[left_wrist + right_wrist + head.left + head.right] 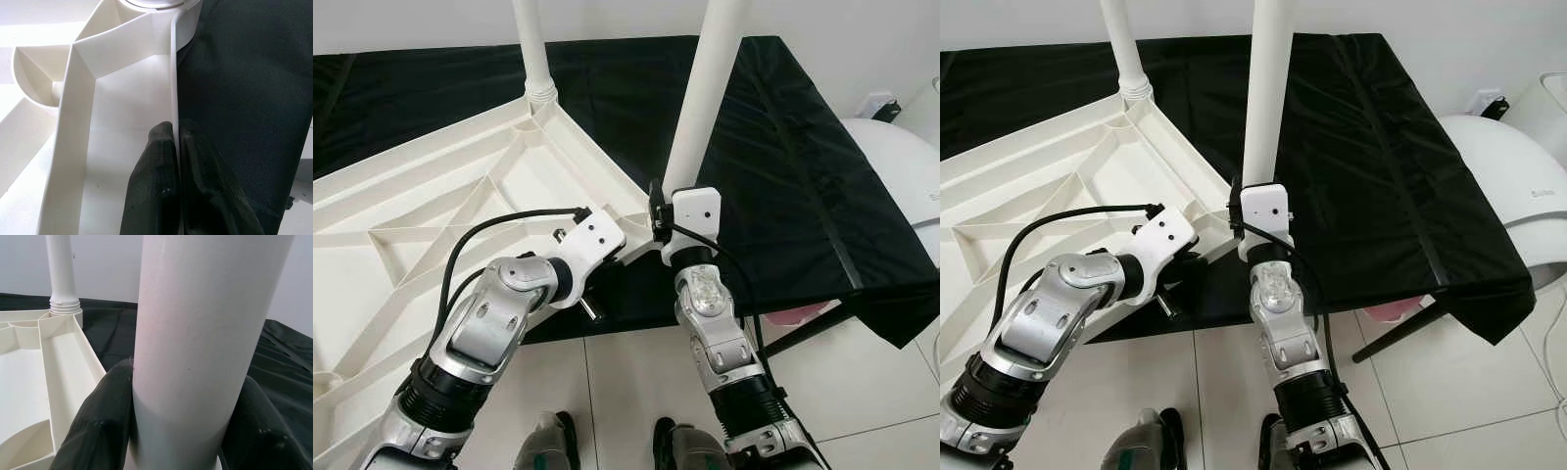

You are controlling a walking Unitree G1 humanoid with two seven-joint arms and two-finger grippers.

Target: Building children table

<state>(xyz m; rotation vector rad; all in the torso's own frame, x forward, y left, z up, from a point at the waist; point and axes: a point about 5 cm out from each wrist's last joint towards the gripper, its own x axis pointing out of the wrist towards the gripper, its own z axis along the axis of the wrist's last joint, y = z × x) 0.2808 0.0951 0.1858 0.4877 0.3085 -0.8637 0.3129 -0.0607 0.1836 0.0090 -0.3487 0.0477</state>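
Right gripper [178, 431] reaches to 12 o'clock, clamping upright leg [705, 98]. Left gripper [176, 161] angles to 1 o'clock, pinching tabletop [440, 215] rim; fingertips hidden.

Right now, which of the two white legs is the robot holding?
The nearer white leg, clamped by the right gripper. The far leg already stands in the tabletop's corner socket.

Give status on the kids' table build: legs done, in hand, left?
Done: one white leg stands in the corner socket of the upturned tabletop. In hand: right gripper holds a second leg upright at the near corner; left gripper pinches the tabletop's rim. Left: seating this leg, plus other corners.
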